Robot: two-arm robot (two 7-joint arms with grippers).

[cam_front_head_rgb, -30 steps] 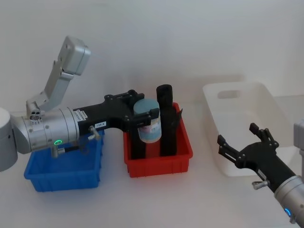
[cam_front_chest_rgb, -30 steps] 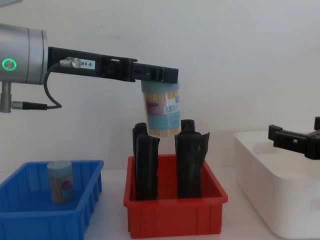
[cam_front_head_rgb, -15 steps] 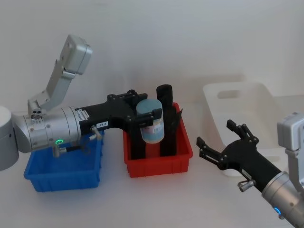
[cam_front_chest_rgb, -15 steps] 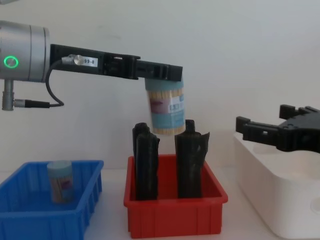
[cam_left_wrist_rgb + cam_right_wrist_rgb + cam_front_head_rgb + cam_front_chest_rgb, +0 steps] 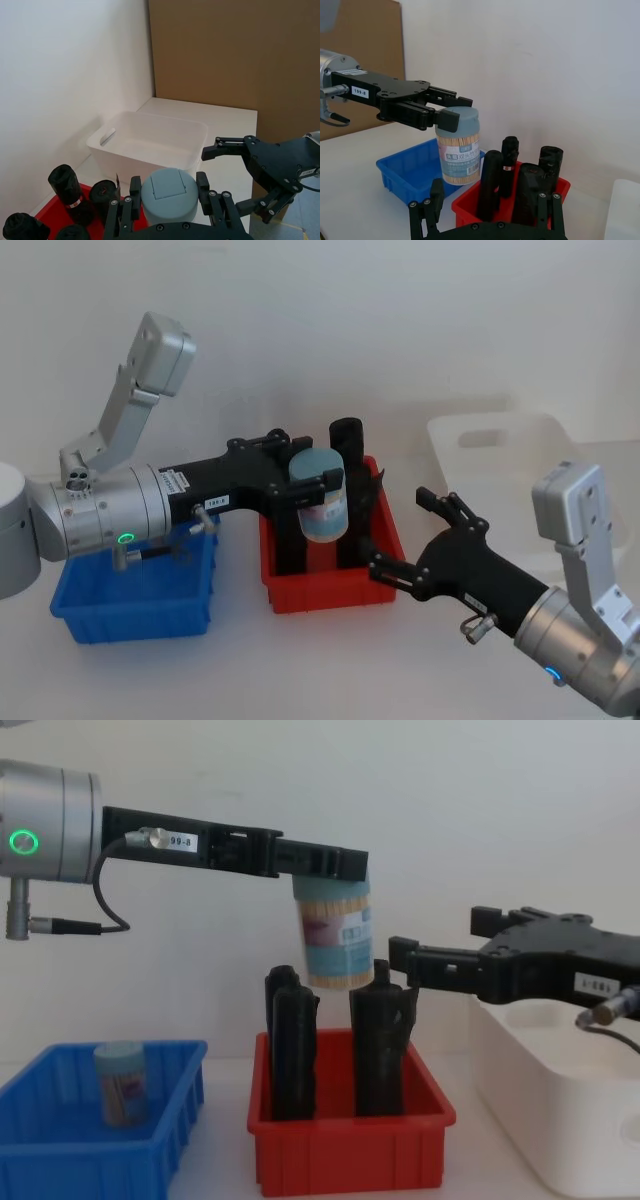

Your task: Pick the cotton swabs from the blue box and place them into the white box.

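Observation:
My left gripper [image 5: 312, 480] is shut on a tub of cotton swabs [image 5: 322, 506], clear with a pale blue lid, holding it upright by its top in the air above the red bin [image 5: 335, 592]. The same tub [image 5: 335, 942] hangs just over the black upright items. A second tub [image 5: 120, 1082] stands in the blue box [image 5: 60, 1160] at the left. The white box [image 5: 500, 440] sits at the right. My right gripper [image 5: 403, 531] is open, reaching leftward in front of the white box, its fingertips close to the held tub but apart from it.
The red bin [image 5: 350, 1155] between the blue and white boxes holds several tall black upright items [image 5: 380, 1050] directly under the held tub. A brown board [image 5: 235, 60] stands beyond the table's right end. A white wall runs behind the table.
My right gripper has swung left from over the white box to beside the red bin, near the held tub. The left gripper has drifted slightly right with the tub.

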